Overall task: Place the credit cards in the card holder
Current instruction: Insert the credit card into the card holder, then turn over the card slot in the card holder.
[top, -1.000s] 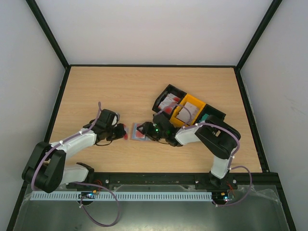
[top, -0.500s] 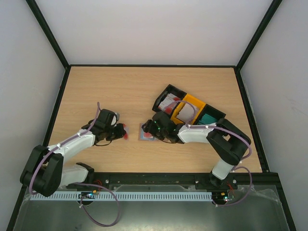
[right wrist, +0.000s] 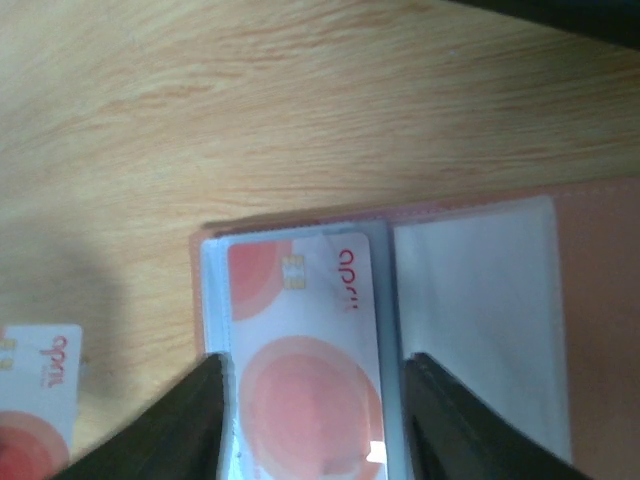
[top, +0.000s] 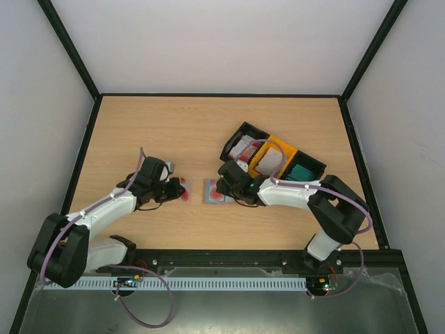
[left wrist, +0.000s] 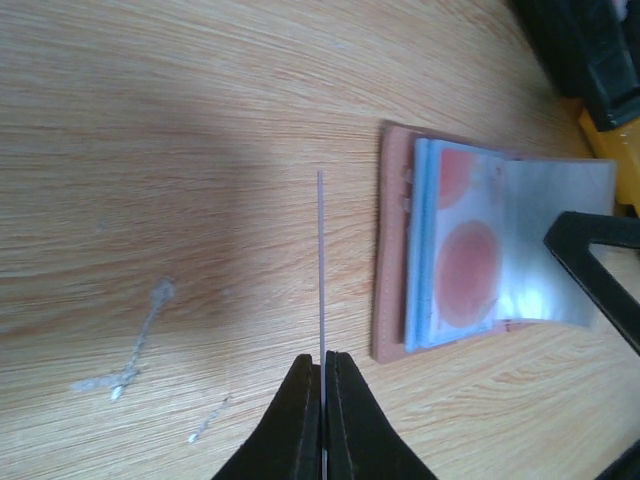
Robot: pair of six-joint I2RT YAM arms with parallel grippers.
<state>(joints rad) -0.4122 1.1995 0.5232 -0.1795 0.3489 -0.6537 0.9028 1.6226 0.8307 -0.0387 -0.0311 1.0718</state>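
**Fig.** Left pincer (left wrist: 322, 375) is closed on a card (left wrist: 321, 260) held edge-on, with its long axis parallel to the holder's (left wrist: 392, 300) facing edge. The open holder lies mid-desk, near the card and toward the right edge from it. Right pincer (right wrist: 312, 405), spread open, straddles the holder.

Top cam: fixed, high & behind arm bases, looks down/fwd over whole table (top: 174, 125), far off. L wrist cam: v. close, low over wood, sights along left gripper (left wrist: 322, 358) to card holder (left wrist: 392, 250) at right. R wrist cam: closer yet, near straight down on card holder. All 3 share it; credit card (left wrist: 321, 250) in left gripper also shows in R wrist's lower-left corner.
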